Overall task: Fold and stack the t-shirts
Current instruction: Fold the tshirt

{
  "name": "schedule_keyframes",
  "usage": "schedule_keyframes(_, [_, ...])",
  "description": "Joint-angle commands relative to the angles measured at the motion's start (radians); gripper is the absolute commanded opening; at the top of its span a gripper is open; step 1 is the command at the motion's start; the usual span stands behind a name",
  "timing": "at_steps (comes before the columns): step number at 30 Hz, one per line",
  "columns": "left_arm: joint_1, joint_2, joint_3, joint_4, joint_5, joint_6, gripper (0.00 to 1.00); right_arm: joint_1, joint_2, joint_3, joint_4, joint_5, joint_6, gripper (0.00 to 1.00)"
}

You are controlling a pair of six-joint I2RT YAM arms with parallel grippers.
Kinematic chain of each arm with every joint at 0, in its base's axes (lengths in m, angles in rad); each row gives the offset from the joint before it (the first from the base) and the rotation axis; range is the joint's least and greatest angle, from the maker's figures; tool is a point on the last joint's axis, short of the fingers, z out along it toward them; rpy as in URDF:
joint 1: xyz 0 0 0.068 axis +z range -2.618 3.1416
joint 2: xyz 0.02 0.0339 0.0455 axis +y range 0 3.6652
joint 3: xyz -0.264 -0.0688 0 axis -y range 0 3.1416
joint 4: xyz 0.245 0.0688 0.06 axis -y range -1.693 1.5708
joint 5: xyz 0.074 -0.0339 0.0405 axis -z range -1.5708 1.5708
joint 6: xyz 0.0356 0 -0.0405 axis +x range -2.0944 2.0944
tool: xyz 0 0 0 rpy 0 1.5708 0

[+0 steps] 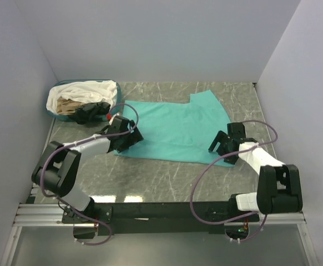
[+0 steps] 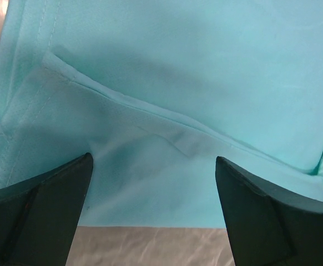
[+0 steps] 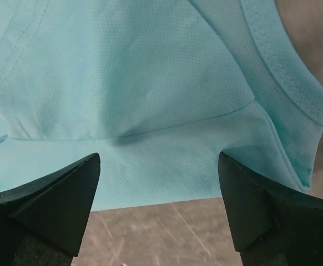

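Left gripper [image 2: 153, 160] and right gripper [image 3: 159, 158] gape empty over teal t-shirt [image 1: 178, 127]; basket [image 1: 55, 114] holds white, beige, black shirts [image 1: 89, 91].

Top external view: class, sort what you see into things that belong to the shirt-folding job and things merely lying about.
Job in hand:
teal t-shirt, spread flat
heap of white, beige and black shirts
left claw and right claw, both open at its near edge

Lying about:
oval basket holding the heap
marble table

Teal-rimmed basket [image 1: 56, 115] (far left corner) on grey marbled table [image 1: 150, 177]
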Motion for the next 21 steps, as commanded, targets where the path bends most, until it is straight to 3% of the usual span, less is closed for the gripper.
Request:
schedule_keyframes(1, [-0.053,-0.069,-0.138,-0.13,0.027,-0.092,0.99,-0.027,-0.094,-0.062,-0.105,0.019,0.062,0.93])
schedule_keyframes(7, [-0.155,-0.248,-0.263,-0.141,0.043,-0.203,0.99,-0.058,-0.234,-0.169,-0.137,-0.025,0.093,0.94])
schedule_keyframes(12, [-0.203,-0.383,-0.286,-0.264,-0.025,-0.266,1.0,-0.064,-0.373,-0.194,-0.173,-0.021,0.116,0.95])
schedule_keyframes(16, [-0.203,-0.433,-0.19,-0.333,-0.126,-0.226,1.0,-0.064,-0.444,-0.111,-0.211,0.024,0.095,0.95])
schedule_keyframes(21, [-0.188,-0.362,0.022,-0.403,-0.29,-0.105,0.99,-0.064,-0.467,0.047,-0.228,0.08,0.009,0.95])
